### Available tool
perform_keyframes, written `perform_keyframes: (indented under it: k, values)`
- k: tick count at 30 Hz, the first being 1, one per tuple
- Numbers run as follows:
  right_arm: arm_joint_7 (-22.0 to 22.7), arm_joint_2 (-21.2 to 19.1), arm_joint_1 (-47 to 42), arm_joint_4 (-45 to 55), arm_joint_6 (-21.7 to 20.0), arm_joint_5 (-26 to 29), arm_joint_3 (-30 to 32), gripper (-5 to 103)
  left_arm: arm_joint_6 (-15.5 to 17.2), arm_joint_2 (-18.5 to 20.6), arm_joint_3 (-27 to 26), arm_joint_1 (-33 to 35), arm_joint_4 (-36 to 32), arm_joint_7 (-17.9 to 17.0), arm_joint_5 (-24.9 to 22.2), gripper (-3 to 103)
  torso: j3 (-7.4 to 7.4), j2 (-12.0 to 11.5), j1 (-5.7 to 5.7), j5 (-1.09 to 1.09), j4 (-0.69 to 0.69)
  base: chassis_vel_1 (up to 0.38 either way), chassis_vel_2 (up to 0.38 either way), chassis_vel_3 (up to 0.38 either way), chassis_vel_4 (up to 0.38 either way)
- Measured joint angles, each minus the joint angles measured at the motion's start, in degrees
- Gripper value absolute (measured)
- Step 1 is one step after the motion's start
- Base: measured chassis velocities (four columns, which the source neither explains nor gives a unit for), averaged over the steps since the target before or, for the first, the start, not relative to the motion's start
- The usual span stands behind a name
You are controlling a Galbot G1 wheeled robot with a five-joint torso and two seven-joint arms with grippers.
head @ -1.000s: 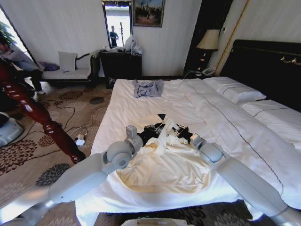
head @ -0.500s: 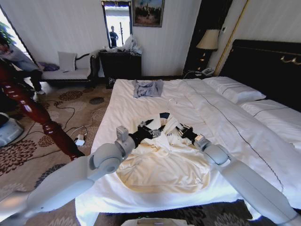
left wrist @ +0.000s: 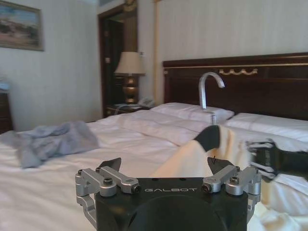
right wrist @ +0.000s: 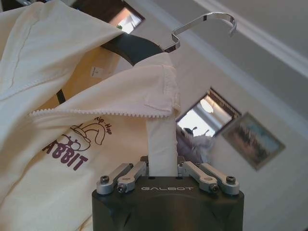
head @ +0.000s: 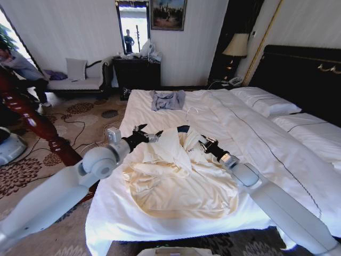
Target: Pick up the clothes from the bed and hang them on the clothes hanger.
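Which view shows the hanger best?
The right wrist view: the hanger is close, its black shoulder inside the shirt collar and its metal hook clear above. The left wrist view shows the hook and one black end. The head view shows it small, above the bed.

Thin matt cream cloth with stitched seams is seen on the clothes (right wrist: 72,120), a shiny metal hook and smooth black body on the clothes hanger (right wrist: 137,49), smooth white sheets on the bed (head: 154,210), glossy reddish wood on the post (head: 37,125).

"GALBOT" on left hand (left wrist: 166,168) and right hand (right wrist: 162,169), "ABBIT" print on clothes (right wrist: 62,156)
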Motion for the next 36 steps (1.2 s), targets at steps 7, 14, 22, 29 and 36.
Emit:
perform_keyframes:
  k: [7,14,22,29,36]
  values:
    - [-0.1,0.8,3.2,-1.0,5.8,-8.2,-1.9,18,-0.4,-0.1,3.6,-3.0,1.3,3.8,0.1,101,0.0,0.0,0.0,0.02,-0.02,0.0,0.0,0.0,0.0]
    - [0.2,1.2,4.8,-0.9,9.3,-13.4,-2.1,18,0.1,0.5,6.4,-3.3,1.9,4.9,-0.6,97,0.0,0.0,0.0,0.01,-0.02,0.0,0.0,0.0,0.0]
    - [0.5,1.5,5.4,-0.1,11.5,-17.8,-2.0,18,0.1,-0.8,8.2,-4.1,3.2,5.4,-0.9,84,0.0,0.0,0.0,0.01,-0.02,0.0,0.0,0.0,0.0]
    - [0.9,1.3,5.5,-0.3,11.6,-17.8,-2.0,18,-0.6,-0.9,8.4,-3.9,3.4,5.3,-0.4,63,0.0,0.0,0.01,0.02,-0.02,0.0,0.0,0.0,0.0]
    - [0.9,1.4,6.4,-0.2,12.5,-18.1,-2.6,17,-1.0,-0.7,9.5,-3.0,3.2,5.7,-0.4,36,0.0,0.0,0.0,0.01,-0.01,0.0,0.0,0.0,0.0]
